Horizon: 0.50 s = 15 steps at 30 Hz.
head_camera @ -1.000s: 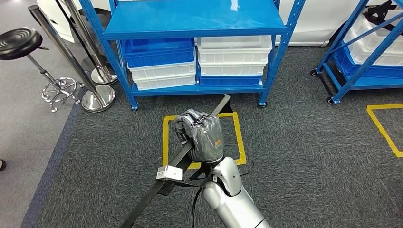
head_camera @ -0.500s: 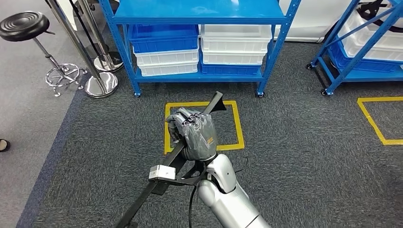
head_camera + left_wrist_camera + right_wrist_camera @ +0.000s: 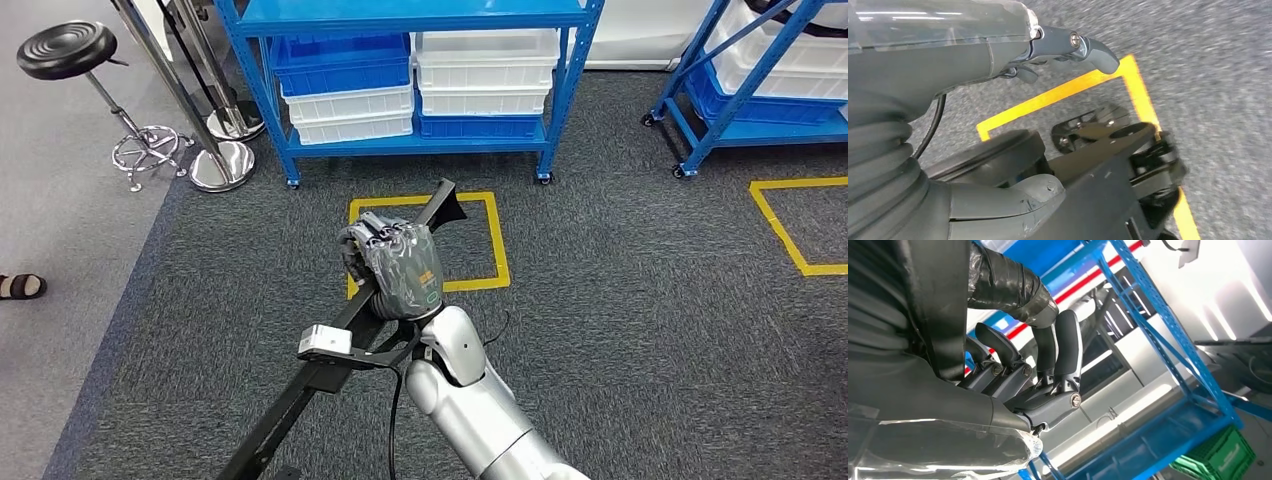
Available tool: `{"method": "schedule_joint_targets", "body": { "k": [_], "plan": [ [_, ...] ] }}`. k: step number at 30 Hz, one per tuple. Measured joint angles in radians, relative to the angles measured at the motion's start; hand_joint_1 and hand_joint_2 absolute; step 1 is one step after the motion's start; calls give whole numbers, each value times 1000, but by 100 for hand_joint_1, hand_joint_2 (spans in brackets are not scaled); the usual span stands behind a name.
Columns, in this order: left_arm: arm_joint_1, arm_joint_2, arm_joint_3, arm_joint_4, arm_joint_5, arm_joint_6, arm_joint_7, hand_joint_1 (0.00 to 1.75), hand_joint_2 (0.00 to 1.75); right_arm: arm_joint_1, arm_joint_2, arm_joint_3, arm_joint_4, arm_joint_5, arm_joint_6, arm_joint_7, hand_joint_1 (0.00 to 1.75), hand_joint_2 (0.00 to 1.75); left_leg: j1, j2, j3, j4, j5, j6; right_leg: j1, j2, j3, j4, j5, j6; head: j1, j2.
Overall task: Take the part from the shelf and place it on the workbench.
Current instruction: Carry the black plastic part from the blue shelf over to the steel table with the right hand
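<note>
I see one black part (image 3: 330, 350), long bar, gripped in my right hand (image 3: 395, 270) above one yellow floor square (image 3: 495, 240); two blue shelves (image 3: 420, 145) ahead, carpet (image 3: 650, 330) open between. Right hand (image 3: 1048, 375) curled around the bar.

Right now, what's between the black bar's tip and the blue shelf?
Only bare grey carpet, seen in the head view; the right hand holds the black bar.

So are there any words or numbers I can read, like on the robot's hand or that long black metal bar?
No text reads clearly.
Small orange and green mark on the back of the grey right hand: too small to read.
White block on the long black metal part: blank as far as I can tell.
</note>
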State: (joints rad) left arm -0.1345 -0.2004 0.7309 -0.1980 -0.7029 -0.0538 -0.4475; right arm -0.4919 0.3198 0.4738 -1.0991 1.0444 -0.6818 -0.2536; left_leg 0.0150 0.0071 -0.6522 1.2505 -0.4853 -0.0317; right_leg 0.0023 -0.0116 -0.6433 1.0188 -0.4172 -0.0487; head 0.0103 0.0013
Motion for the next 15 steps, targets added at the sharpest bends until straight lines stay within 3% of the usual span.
{"method": "schedule_joint_targets", "body": {
  "k": [1,3,4,5,6,7,9,11,12,13,14,15],
  "plan": [
    [-2,0,0,0,-2,0,0,0,175,0,1,-5,2,1,0,-1,175,175,-2,-1,62,-70,4,5,1,1,-15,4,11,3,0,0],
    [-7,0,0,0,-7,0,1,0,175,0,4,-12,3,3,0,-3,175,175,-7,-2,169,-219,-30,19,3,1,-32,7,32,12,0,0],
    [-9,0,0,0,-9,0,1,0,175,0,5,-13,3,4,0,-4,175,175,-10,-3,195,-263,-46,25,3,0,-35,5,43,17,0,0],
    [-10,0,0,0,-11,0,1,0,175,1,6,-15,4,4,0,-6,175,175,-12,-3,198,-283,-47,32,3,-1,-36,0,55,22,0,0],
    [-10,0,0,0,-12,0,2,0,175,2,6,-17,4,5,0,-8,175,175,-11,0,190,-285,-36,40,2,0,-39,-3,61,28,0,0],
    [-10,-1,0,0,-13,0,3,0,175,4,7,-19,5,5,0,-9,175,175,-9,2,183,-290,-23,49,1,2,-45,3,48,34,0,0],
    [-10,-2,0,0,-15,0,4,0,175,5,6,-24,6,6,0,-10,175,175,-4,8,159,-294,6,66,-1,7,-69,70,-37,44,1,0],
    [-10,-2,0,0,-16,0,5,0,175,8,5,-28,6,6,0,-10,175,175,-5,8,123,-287,31,72,-5,9,-98,198,-135,51,1,0],
    [-9,-2,0,0,-16,0,5,0,175,10,4,-29,7,6,0,-10,175,175,-5,8,105,-282,42,71,-8,9,-104,256,-151,54,1,0],
    [-9,-3,0,0,-16,0,5,0,175,11,4,-30,8,6,0,-10,175,175,-5,8,85,-275,52,69,-10,9,-98,289,-143,56,1,0],
    [-9,-3,0,0,-16,0,5,0,175,12,4,-31,9,6,0,-10,175,175,-5,9,65,-267,61,66,-12,9,-76,288,-117,57,1,0],
    [-9,-3,0,0,-17,0,5,0,175,12,3,-31,9,6,0,-10,175,175,-5,9,46,-259,69,63,-14,9,-36,253,-91,57,1,0]
  ]
}}
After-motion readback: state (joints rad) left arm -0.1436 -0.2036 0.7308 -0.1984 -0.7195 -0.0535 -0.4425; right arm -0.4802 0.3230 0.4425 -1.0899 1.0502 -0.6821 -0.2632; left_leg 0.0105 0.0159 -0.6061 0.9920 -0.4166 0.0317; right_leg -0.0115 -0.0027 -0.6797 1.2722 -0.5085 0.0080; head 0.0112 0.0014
